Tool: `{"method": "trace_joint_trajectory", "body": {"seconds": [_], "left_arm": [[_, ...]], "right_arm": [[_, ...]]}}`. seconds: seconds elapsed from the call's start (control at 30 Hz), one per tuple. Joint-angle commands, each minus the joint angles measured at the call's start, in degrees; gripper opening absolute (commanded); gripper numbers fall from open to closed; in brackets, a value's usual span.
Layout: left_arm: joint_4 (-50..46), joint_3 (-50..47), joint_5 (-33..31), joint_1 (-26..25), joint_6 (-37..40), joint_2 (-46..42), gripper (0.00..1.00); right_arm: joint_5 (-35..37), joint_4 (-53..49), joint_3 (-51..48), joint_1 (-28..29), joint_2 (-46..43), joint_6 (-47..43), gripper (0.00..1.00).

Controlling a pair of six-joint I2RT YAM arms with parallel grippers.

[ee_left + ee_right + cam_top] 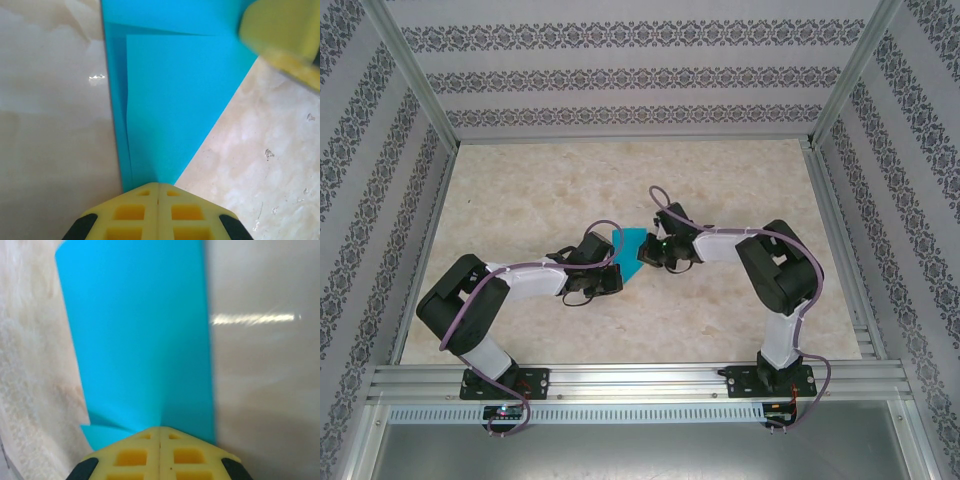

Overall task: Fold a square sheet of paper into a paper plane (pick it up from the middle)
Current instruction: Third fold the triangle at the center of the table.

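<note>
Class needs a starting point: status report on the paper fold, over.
Left gripper, right gripper both shut on the blue sheet. Sheet partly folded. No obstacle seen.

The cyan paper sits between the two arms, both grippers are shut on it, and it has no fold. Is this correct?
No: the paper has folds; the left wrist view shows a second layer over it, with crease lines. The rest is right: the left gripper and the right gripper are both shut on it, one from each side.

A lab test cell: aluminium frame [640, 381] around patterned wall panels [620, 72].
</note>
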Motion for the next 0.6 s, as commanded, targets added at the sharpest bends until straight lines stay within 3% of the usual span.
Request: {"method": "trace_joint_trajectory", "body": {"seconds": [0.0,0.23,0.57], "left_arm": [[-6.8,-2.2,-1.6,-0.4,-0.4,1.7,0.0],[-7.3,-0.8,-1.4,-0.4,0.2,2.0,0.0],[-7.4,0.5,-1.1,-0.4,1.1,1.3,0.0]], "right_arm": [[6.4,-1.2,1.2,-2.0,-2.2,-3.8,0.04],[5.7,1.3,-1.9,2.7,-8.7,-3.3,0.06],[1.1,5.2,-2.0,7.1,-0.7,1.1,0.05]]}}
